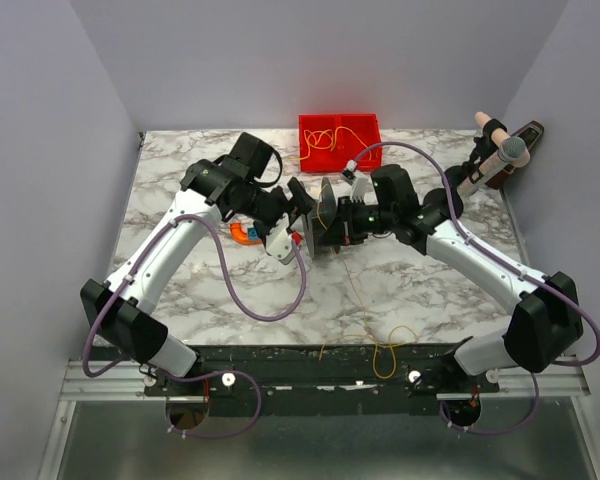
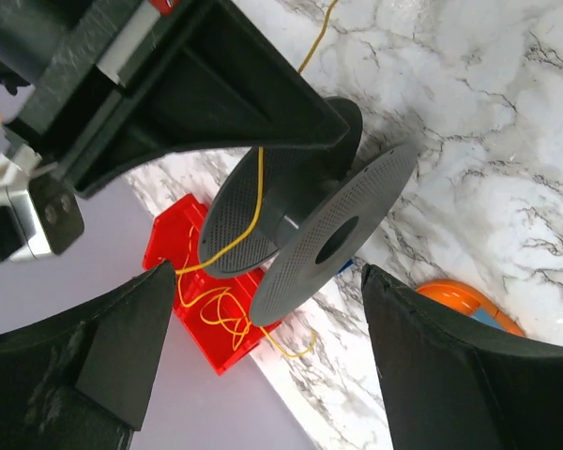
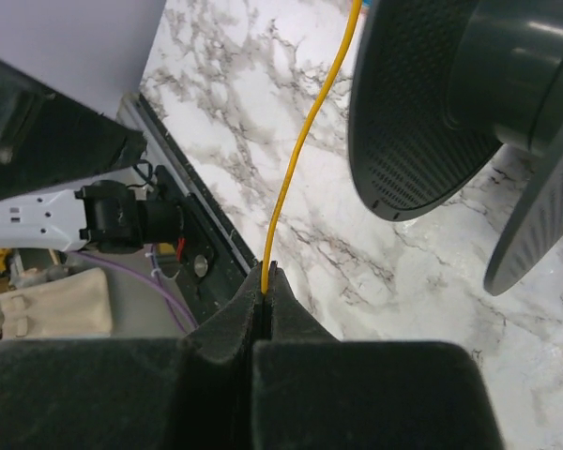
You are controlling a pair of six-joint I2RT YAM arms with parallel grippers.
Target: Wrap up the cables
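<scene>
A thin yellow cable (image 3: pixel 305 141) runs from my right gripper (image 3: pixel 266 281) up past a grey spool (image 3: pixel 432 103) with two perforated discs. The right gripper is shut on the cable, pinching it at the fingertips. In the top view the spool (image 1: pixel 326 205) stands at the table's middle, between my left gripper (image 1: pixel 302 222) and my right gripper (image 1: pixel 332 232). In the left wrist view the cable (image 2: pixel 259 187) crosses the spool (image 2: pixel 328 234). My left gripper (image 2: pixel 267 272) is open, its fingers (image 2: pixel 131 347) wide apart just short of the spool. More cable loops lie in a red bin (image 1: pixel 365 128).
The red bin (image 2: pixel 164 244) sits at the table's back edge. An orange and blue object (image 1: pixel 245 233) lies left of the grippers and shows in the left wrist view (image 2: pixel 460 300). A brown stand with a grey-tipped tool (image 1: pixel 500 152) is at the back right. Loose cable (image 1: pixel 385 345) trails over the front edge.
</scene>
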